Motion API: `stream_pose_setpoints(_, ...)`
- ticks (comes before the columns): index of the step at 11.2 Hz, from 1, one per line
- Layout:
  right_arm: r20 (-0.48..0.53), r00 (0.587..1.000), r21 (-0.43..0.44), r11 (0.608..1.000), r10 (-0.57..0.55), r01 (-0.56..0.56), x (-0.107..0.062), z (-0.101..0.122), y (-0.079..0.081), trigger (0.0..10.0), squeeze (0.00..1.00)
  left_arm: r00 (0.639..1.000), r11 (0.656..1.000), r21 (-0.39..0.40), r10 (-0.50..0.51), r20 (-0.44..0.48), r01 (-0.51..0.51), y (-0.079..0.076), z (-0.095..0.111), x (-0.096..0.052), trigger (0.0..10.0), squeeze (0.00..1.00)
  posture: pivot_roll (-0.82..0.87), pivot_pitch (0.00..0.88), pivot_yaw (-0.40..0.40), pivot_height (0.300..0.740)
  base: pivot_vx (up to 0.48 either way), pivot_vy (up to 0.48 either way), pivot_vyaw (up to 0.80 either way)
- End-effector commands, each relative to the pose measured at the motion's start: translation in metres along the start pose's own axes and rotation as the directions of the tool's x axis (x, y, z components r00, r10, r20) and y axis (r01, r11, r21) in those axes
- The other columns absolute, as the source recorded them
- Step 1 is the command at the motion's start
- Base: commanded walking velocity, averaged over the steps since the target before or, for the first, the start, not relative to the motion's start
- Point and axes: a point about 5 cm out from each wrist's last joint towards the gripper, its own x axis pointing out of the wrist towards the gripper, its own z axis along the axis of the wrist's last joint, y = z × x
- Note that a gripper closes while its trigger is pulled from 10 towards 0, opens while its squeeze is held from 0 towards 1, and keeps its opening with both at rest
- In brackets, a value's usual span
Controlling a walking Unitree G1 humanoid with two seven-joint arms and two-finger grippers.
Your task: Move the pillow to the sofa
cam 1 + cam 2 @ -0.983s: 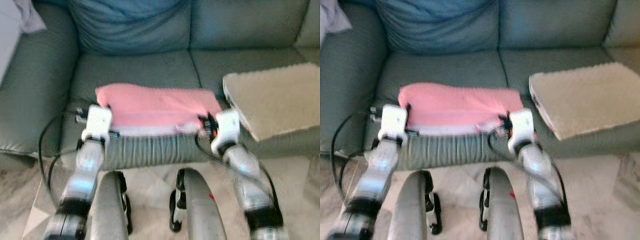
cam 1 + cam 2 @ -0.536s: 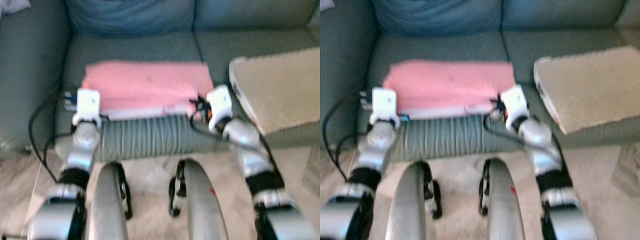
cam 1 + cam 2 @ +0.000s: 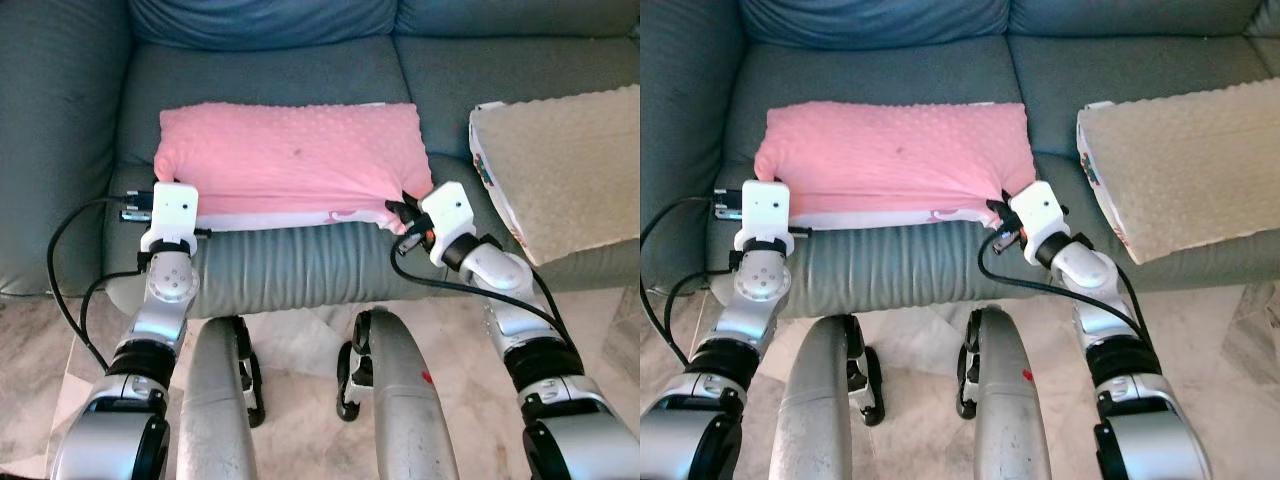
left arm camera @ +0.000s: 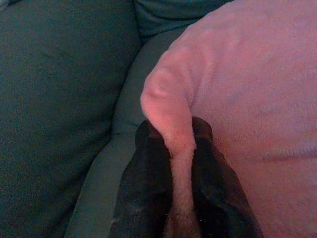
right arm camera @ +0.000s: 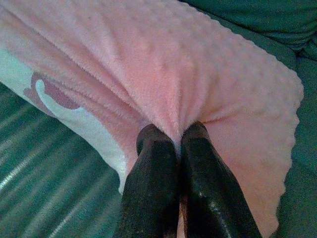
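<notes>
We have the left hand [image 4: 178, 148] pinched on the near-left corner of the pink pillow [image 3: 295, 155]: in the left wrist view the two black fingers [image 4: 148, 163] sit either side of a raised fold of fleece, nearly closed on it. The right hand [image 5: 173, 144] does the same at the near-right corner; its fingers [image 5: 153, 158] are pressed almost together with the fabric gathered between them, creases fanning out from the pinch.

The pillow lies flat on the left seat cushion of the grey-green sofa [image 3: 290, 75], its near edge at the front lip of the seat, its far edge short of the backrest. From how it lies, we judge the placing essentially done; what is left is letting go at both corners.

Handling notes: the cover is dimpled plush, soft and limp. It bunches readily in the grip, so we judge the pillow light and compliant, with no stiffness to steer it by. A corner pinch holds cover more than filling; the corners and side seams look the natural holds, and one at each end keeps it from sagging. The fleece seems to give good friction, unlikely to slip. Nothing fragile. A white panel with a pink print shows along the near side.

A beige textured cushion [image 3: 560, 170] rests on the next seat to the right, just beside the pillow, not touching.
</notes>
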Motion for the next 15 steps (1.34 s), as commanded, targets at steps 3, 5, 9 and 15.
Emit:
stream_pose_setpoints(3,-0.093,0.984,-0.004,0.988,-0.154,0.155,-0.025,-0.022,-0.029,10.0,1.0,0.981,0.984,0.062,0.173,-0.087,-0.168,0.042,-0.024,0.001,10.0,1.0,-0.05,0.45,-0.036,0.618,0.0,0.0,0.0)
stream_pose_setpoints(5,-0.092,0.979,-0.028,0.983,-0.182,0.181,-0.025,-0.024,-0.03,10.0,1.0,0.98,0.98,0.088,0.185,-0.072,-0.178,0.044,-0.024,0.0,10.0,1.0,-0.04,0.447,-0.038,0.618,0.0,0.0,0.0)
stream_pose_setpoints(9,-0.089,0.976,-0.033,0.98,-0.198,0.195,-0.022,-0.027,-0.024,10.0,1.0,0.983,0.983,0.076,0.172,-0.066,-0.167,0.036,-0.025,-0.006,10.0,1.0,-0.04,0.428,-0.042,0.618,0.0,0.0,0.0)
stream_pose_setpoints(15,-0.011,0.946,0.04,0.945,-0.324,0.325,-0.014,-0.017,-0.01,10.0,1.0,0.998,0.995,0.1,0.015,-0.058,-0.009,0.02,-0.038,-0.032,10.0,1.0,-0.03,0.316,-0.029,0.618,0.0,0.0,0.0)
